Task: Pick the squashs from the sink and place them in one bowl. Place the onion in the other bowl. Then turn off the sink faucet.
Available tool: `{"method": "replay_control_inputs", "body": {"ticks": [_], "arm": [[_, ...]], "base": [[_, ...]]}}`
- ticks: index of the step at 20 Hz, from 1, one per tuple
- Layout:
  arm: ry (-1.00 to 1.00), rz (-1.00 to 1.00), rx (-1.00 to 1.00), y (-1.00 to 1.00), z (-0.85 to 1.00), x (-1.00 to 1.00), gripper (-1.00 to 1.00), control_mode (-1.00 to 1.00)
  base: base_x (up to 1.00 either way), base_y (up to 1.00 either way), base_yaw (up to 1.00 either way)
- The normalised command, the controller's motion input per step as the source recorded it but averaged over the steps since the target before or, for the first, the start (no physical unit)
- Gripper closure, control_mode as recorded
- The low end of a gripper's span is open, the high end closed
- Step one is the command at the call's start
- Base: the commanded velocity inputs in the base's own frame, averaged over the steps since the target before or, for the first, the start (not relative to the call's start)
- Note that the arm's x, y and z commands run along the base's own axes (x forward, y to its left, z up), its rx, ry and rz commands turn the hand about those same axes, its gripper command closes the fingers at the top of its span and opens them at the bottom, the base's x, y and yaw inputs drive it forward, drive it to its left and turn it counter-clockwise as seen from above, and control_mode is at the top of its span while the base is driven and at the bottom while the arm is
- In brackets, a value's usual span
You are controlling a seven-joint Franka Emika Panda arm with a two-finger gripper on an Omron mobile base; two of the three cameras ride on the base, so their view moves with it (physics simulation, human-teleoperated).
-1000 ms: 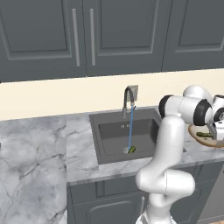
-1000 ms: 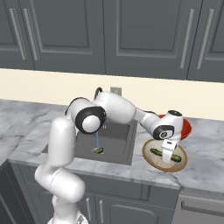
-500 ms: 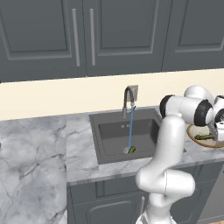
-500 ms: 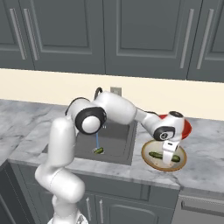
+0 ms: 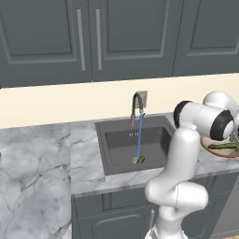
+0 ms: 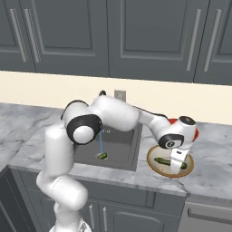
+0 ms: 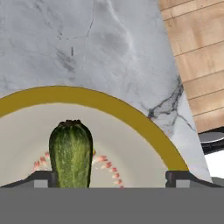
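We've got the grey marble table (image 6: 213, 172) running across the lower half of the right base view, and sunk into its middle is the sink (image 5: 116, 161), where the faucet (image 5: 136, 103) is pouring a thin blue stream, so shutting it off looks like a job for the end. Down under that stream, low centre of the left base view, lies one squash (image 5: 140, 159), waiting for pickup. Over at the right of the right base view sits the beige bowl (image 6: 154, 166) with the other squash (image 6: 161, 160) lying flat inside it, and that's why our tool (image 6: 177, 159) hangs right above: its jaws stand wide apart, gripping nothing, the squash (image 7: 71, 154) resting between them in the hand view. Behind the wrist peeks the red bowl (image 6: 195, 134); we can't tell what's in it.
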Motion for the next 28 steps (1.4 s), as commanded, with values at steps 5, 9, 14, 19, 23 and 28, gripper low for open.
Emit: {"method": "replay_control_inputs", "body": {"ticks": [5,9,14,19,23,28], "arm": [[-0.13,0.00,0.00,0.18,0.49,-0.35,-1.00,-1.00],[-0.11,0.00,-0.01,0.54,0.44,-0.33,-1.00,-1.00],[-0.05,0.04,-0.06,0.88,0.39,-0.20,-1.00,-1.00],[0.00,0.08,-0.10,1.00,0.31,-0.11,-1.00,-1.00],[0.00,0.11,-0.10,1.00,0.22,-0.01,-1.00,-1.00],[0.00,0.16,-0.08,0.99,0.13,0.00,-1.00,-1.00]], "base": [[0.00,0.00,0.00],[0.00,0.00,0.00],[0.00,0.00,0.00],[0.00,0.00,0.00],[0.00,0.00,0.00],[0.00,0.00,0.00]]}}
